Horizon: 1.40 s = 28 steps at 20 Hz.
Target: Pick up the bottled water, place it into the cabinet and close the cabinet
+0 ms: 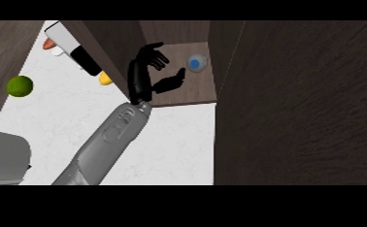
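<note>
White counter (165, 143) lies below us, with the brown cabinet (301, 109) on the right. We see the bottled water (198, 63) from above, already standing on the cabinet shelf (188, 95). Our hand (150, 68), probably the left, is spread wide beside it, holding nothing. We judge the bottle light, smooth and slippery; hold its body, not the cap.

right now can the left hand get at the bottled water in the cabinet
Probably yes. The left hand is open inside the cabinet, and the bottled water stands just to its right on the shelf with nothing between them.
</note>
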Each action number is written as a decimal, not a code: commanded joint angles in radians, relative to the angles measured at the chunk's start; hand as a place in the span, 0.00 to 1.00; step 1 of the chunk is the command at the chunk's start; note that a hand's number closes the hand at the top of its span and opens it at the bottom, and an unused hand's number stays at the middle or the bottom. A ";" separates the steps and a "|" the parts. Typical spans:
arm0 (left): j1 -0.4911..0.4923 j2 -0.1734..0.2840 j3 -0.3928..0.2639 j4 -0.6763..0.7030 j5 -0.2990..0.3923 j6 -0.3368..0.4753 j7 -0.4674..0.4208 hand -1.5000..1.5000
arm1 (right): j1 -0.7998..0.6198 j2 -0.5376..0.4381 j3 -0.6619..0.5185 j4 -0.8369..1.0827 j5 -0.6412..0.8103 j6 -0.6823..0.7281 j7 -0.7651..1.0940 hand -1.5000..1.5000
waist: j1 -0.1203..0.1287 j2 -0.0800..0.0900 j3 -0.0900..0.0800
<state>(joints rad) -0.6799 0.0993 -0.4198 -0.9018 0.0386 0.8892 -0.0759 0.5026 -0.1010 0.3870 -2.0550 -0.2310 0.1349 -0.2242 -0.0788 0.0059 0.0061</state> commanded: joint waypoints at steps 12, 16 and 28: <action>-0.301 0.023 0.228 0.540 0.074 -0.181 -0.202 0.00 | 0.023 -0.036 -0.027 -0.054 -0.035 0.010 0.029 0.00 | -0.003 0.024 -0.009; -0.343 0.028 0.301 0.540 0.130 -0.278 -0.293 0.00 | 0.012 -0.003 -0.011 0.006 -0.014 0.002 -0.024 0.00 | 0.013 0.019 -0.008; -0.256 -0.031 0.428 0.497 0.248 -0.560 -0.610 0.00 | 0.102 -0.030 -0.003 -0.048 0.031 -0.011 -0.081 0.00 | 0.048 0.001 -0.007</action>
<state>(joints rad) -0.9977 0.0019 -0.0320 -0.4161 0.2633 0.4394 -0.5918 0.5654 -0.1261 0.3777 -2.0995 -0.2192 0.1232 -0.2607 -0.0480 0.0104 0.0034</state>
